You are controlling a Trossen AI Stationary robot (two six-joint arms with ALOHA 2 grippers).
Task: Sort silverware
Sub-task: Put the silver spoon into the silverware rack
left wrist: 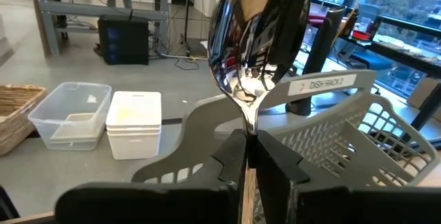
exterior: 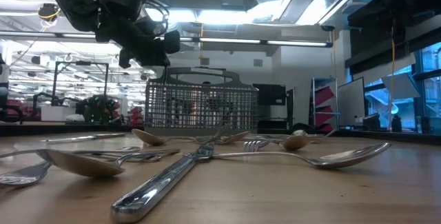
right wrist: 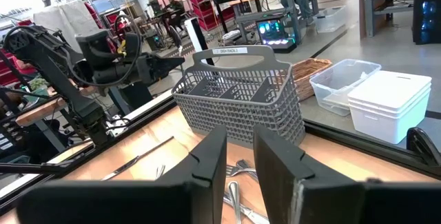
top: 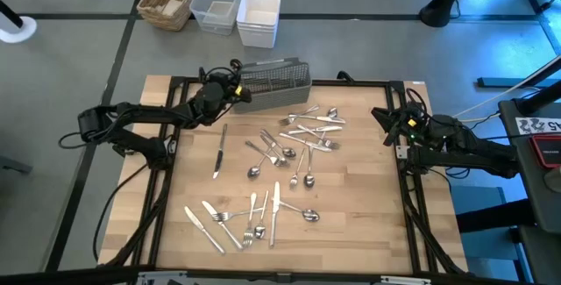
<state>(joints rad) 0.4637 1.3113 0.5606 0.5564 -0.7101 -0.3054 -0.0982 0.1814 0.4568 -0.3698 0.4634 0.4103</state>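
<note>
Wooden tabletop [top: 351, 224] under bright workshop lights, and the action is all at the far edge, where the grey mesh caddy [top: 273, 83] stands against the table frame. Left gripper [top: 235, 90] is up beside the caddy's near-left end, its fingers clamped tight on the handle of a spoon [left wrist: 258, 38], bowl standing up above the claw with the caddy's handle and compartments just beyond and below it. That is the relation to watch: the spoon's long axis runs upright across the fingers, so it looks as if the arm is about to let it go handle-down into a compartment. Right gripper [top: 388, 127] waits at the table's right edge, jaws part-way apart and holding nothing. Rest of the silverware [top: 289, 149] lies scattered flat across the middle and near side of the board, nearer the left arm's reach.
</note>
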